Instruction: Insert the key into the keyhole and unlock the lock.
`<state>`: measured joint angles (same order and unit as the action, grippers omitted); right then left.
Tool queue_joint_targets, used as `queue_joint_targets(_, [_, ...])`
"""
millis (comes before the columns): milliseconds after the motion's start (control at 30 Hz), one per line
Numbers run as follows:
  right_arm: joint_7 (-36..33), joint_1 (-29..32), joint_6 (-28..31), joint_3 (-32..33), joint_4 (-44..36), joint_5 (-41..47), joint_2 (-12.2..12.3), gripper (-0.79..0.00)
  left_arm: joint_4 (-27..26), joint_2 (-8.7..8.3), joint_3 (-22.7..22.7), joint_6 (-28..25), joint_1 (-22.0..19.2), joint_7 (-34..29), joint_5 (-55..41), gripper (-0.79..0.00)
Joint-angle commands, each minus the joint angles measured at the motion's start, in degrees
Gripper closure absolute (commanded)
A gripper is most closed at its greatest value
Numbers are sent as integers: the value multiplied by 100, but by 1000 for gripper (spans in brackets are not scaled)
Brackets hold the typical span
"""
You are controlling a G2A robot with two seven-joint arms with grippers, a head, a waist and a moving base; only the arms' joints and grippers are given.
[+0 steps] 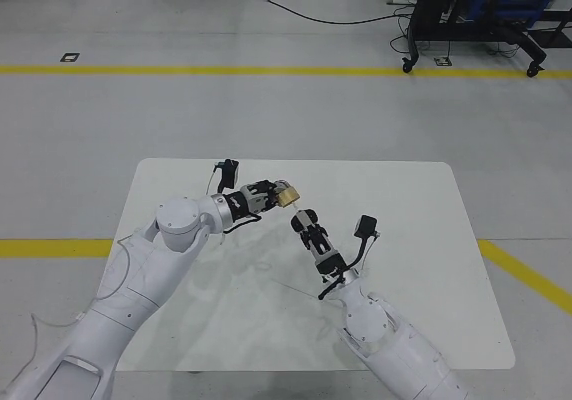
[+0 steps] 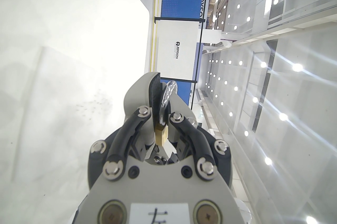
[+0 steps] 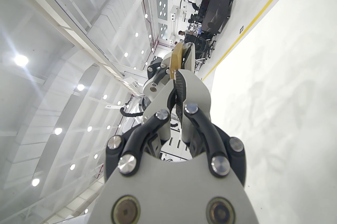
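Brass lock (image 1: 286, 194), silver shackle (image 2: 168, 93); white table (image 1: 416, 210), seemingly faintly speckled.

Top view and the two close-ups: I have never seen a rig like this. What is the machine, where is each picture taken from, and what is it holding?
It is a robot with two white arms, each ending in a two-fingered gripper, above a white table. The top view looks down from a camera above the arms; each close-up comes from a camera on one wrist, looking along that arm's fingers. The left gripper is shut on a brass lock with a silver loop. The right gripper is shut on a small silver piece, apparently the key, right at the lock's end. Whether it has gone in cannot be told.
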<state>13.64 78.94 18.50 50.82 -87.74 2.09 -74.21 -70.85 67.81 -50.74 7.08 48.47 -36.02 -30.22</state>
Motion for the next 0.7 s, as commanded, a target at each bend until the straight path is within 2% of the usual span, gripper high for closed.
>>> queue_joint_targets(0, [-13, 1, -18, 4, 13, -18, -14, 0, 2, 9, -8, 12, 2, -10, 17, 0])
queue_joint_targets(667, [85, 44, -168, 55, 55, -474, -185, 0, -46, 81, -126, 10, 65, -76, 331, 0])
